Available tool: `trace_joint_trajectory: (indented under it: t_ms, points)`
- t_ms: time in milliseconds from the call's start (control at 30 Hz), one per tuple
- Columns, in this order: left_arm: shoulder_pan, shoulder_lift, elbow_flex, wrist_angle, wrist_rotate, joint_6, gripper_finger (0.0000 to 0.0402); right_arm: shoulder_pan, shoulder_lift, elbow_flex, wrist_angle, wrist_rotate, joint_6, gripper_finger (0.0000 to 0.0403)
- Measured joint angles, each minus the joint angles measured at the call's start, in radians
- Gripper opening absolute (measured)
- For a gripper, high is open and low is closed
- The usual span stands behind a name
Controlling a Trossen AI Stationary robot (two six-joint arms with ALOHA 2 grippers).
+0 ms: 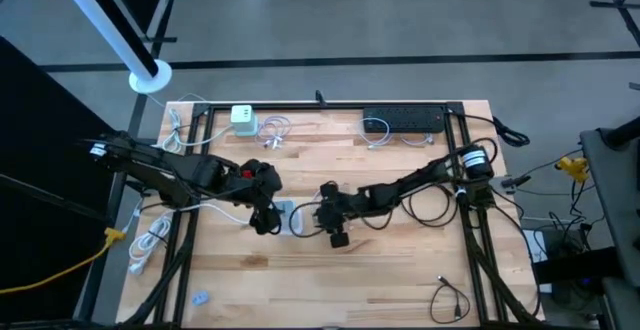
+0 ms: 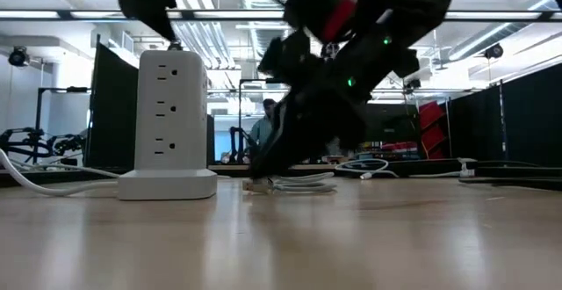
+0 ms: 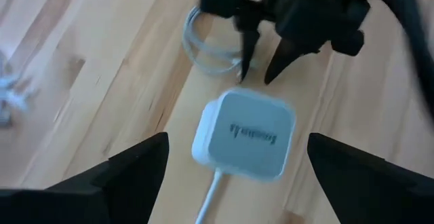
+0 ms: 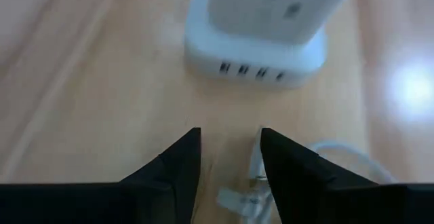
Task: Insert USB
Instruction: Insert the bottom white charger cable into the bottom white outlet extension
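Observation:
A white power tower point(image 1: 286, 213) stands upright on its base in the middle of the table point(image 2: 171, 119). A row of USB ports point(image 4: 252, 70) sits in its base and faces my right gripper. My left gripper point(image 3: 237, 139) hovers open above the tower point(image 3: 245, 134), one finger to each side. My right gripper point(image 4: 230, 134) is open and points down at the table just right of the tower point(image 1: 322, 218). A white USB cable point(image 4: 256, 159) lies coiled on the wood point(image 3: 203, 44), and its plug end point(image 4: 237, 198) lies between the right fingers.
At the far edge lie a white-and-green charger point(image 1: 243, 120), loose white cables point(image 1: 275, 130) and a black keyboard. A black cable point(image 1: 450, 295) lies near the right corner. A white cord point(image 1: 150, 245) hangs off the left edge. Bare wood spans the near side.

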Motion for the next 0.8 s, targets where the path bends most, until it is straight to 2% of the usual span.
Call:
trace_joint_trajectory:
  t_ms: [200, 367, 467, 800]
  points:
    - [-0.023, 0.000, 0.008, -0.024, 0.000, -0.047, 0.0340, 0.000, 0.018, 0.054, -0.096, 0.008, 0.026, 0.0119]
    - [-0.045, 0.000, -0.018, -0.025, 0.000, -0.099, 0.0340, 0.000, -0.030, 0.063, -0.102, 0.012, 0.038, 0.0113]
    - [-0.057, 0.000, -0.028, -0.025, 0.000, -0.119, 0.0340, -0.003, -0.044, 0.063, -0.139, 0.042, 0.047, 0.0115]
    - [-0.067, 0.001, -0.030, -0.019, -0.027, -0.155, 0.0341, -0.010, -0.028, 0.030, -0.180, 0.035, 0.054, 0.0131]
